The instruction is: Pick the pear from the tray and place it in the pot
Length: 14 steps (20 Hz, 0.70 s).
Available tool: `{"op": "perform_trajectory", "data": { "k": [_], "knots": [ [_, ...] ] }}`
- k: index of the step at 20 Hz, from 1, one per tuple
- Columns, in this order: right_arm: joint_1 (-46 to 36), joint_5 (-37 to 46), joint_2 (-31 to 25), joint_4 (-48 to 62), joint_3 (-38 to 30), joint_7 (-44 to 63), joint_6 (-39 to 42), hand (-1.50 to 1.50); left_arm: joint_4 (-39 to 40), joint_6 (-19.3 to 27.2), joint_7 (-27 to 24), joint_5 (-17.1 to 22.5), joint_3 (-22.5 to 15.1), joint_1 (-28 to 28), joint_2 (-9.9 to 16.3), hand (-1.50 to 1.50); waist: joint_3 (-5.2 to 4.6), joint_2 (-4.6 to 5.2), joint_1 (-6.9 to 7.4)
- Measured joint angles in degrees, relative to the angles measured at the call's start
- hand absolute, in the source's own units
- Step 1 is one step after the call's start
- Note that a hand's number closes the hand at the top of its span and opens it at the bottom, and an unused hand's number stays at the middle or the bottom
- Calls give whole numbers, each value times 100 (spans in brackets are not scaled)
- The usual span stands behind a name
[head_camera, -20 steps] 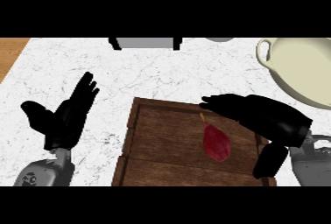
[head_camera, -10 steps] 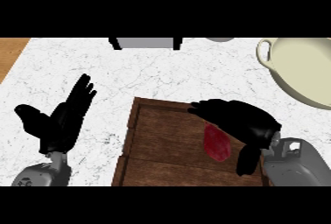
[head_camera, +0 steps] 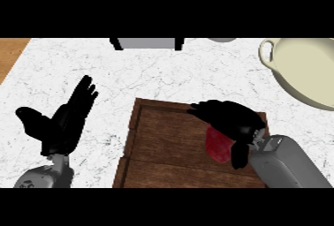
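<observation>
A dark red pear (head_camera: 218,147) lies on the brown wooden tray (head_camera: 164,137), on the tray's right half. My right hand (head_camera: 228,118) hangs over it with outstretched fingers, covering its upper part, the thumb reaching down along its right side. Whether the fingers touch the pear is hidden. The cream pot (head_camera: 306,70) stands at the far right of the white marble counter, partly cut off by the view's edge. My left hand (head_camera: 62,121) rests open to the left of the tray, fingers up.
A grey block with black ends (head_camera: 147,43) sits at the counter's back edge, with a grey round thing (head_camera: 222,39) beside it. A strip of wood (head_camera: 9,53) shows at the far left, past the counter's edge. White counter lies between tray and pot.
My right hand has moved left and nearer over the tray, coming down over the pear and covering more of it. The left hand has barely shifted.
</observation>
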Motion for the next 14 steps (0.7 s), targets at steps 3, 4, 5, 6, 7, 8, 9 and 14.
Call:
{"op": "perform_trajectory", "data": {
  "k": [3, 4, 5, 6, 7, 8, 9, 14],
  "knots": [
    [-114, 261, 140, 361, 25, -154, -76, -150, -70, -14, 50, -68, 2, 22, -42, 0, 1, 1, 2],
    [-43, 334, 179, 319, 61, -137, -59, -150, -115, -37, 14, -80, -3, 98, -59, 0, 0, 0, 0],
    [-65, 390, 230, 371, 44, -155, -29, -150, -137, -27, 90, -109, 0, 49, -73, 0, 0, 0, -2],
    [-115, 407, 288, 372, -7, -140, 68, -150, -101, -21, 81, -146, -15, 29, -114, 0, 1, 0, -5],
    [-101, 455, 312, 423, -31, -204, 47, 150, -74, 13, 87, -210, -45, 3, -165, 0, 0, -1, -6],
    [-27, 448, 323, 416, -10, -312, -1, 150, -205, -11, 130, -205, -32, 88, -126, 0, -1, -4, -2],
    [-18, 422, 376, 448, 5, -433, -59, 150, -138, -13, 98, -202, 5, 58, -130, 0, -4, -5, -5],
    [30, 515, 468, 464, -4, -921, -352, 150, -7, -63, 92, -206, 62, -35, -188, 0, -4, -5, -11]
  ]
}}
